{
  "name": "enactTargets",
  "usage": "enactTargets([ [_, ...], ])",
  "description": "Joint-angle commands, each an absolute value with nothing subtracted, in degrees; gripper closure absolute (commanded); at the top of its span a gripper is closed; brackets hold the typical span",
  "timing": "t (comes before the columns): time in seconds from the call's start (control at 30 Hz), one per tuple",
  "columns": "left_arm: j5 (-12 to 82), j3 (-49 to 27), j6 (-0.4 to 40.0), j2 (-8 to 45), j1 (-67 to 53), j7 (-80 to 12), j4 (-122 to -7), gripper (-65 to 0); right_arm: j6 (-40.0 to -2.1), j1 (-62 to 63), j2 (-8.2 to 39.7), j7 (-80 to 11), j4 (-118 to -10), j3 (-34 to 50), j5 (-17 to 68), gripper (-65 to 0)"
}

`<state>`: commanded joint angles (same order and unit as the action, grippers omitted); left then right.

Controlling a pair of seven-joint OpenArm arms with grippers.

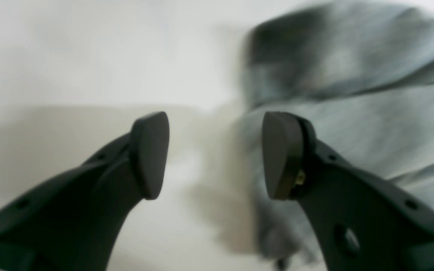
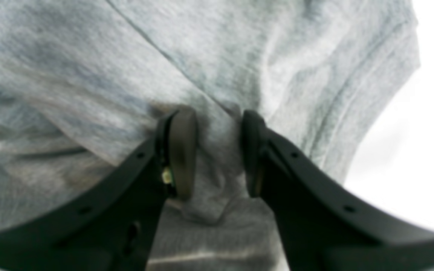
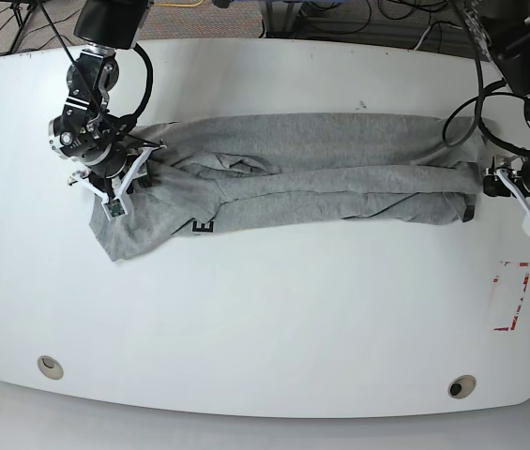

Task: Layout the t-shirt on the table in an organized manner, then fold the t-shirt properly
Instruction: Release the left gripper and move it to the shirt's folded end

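Observation:
The heather-grey t-shirt (image 3: 321,183) lies bunched in a long, creased band across the white table (image 3: 265,328), with a black letter showing at its lower left. At the shirt's left end in the base view, my right gripper (image 3: 144,173) is shut on a fold of grey t-shirt (image 2: 277,56) cloth pinched between its fingers (image 2: 181,150). At the shirt's right end, my left gripper (image 3: 477,197) stands open. In the blurred left wrist view nothing lies between its fingers (image 1: 151,154), and the t-shirt (image 1: 352,94) edge sits just beside the right finger.
A red-and-white tape mark (image 3: 512,295) lies on the table at the right, below the left arm. Two round grommet holes (image 3: 50,366) (image 3: 461,385) sit near the front edge. Cables hang behind the table's far edge.

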<state>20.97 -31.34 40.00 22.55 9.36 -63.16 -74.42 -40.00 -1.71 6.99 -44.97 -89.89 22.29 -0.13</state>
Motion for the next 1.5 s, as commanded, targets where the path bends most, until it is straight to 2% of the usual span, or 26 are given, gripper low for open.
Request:
enactTargets([
  [0.1,20.97,-32.48,40.00,23.34,10.42,-65.98,-76.88,-36.7,-40.00,-1.71,6.99,-44.97,-89.89,22.29,-0.13,-19.7],
  [0.2,20.97,-36.70,40.00,23.16,11.47,-73.19,-82.33,-36.7,-40.00,-1.71,6.90,-44.97,-89.89,22.29,-0.13,-19.7],
  [0.4,23.78,-41.01,40.00,19.38,12.00,-80.00,-87.16,-36.7,-40.00,-1.71,6.90,-44.97,-89.80,22.29,-0.13,-19.7],
  [0.77,35.21,-41.63,40.00,17.63,8.57,-80.00,-83.65,-36.9,-40.00,-1.71,6.90,-44.97,-89.89,22.20,-0.13,-19.7],
  [1.2,35.65,-41.19,40.00,17.19,6.90,-76.18,-74.07,-36.9,-40.00,-1.71,6.90,-44.97,-89.80,22.29,-0.13,-19.7],
  [1.5,35.74,-36.79,40.00,17.45,6.90,-72.31,-68.53,-36.9,-40.00,-1.80,6.90,-44.97,-89.80,22.37,-0.13,-19.7],
])
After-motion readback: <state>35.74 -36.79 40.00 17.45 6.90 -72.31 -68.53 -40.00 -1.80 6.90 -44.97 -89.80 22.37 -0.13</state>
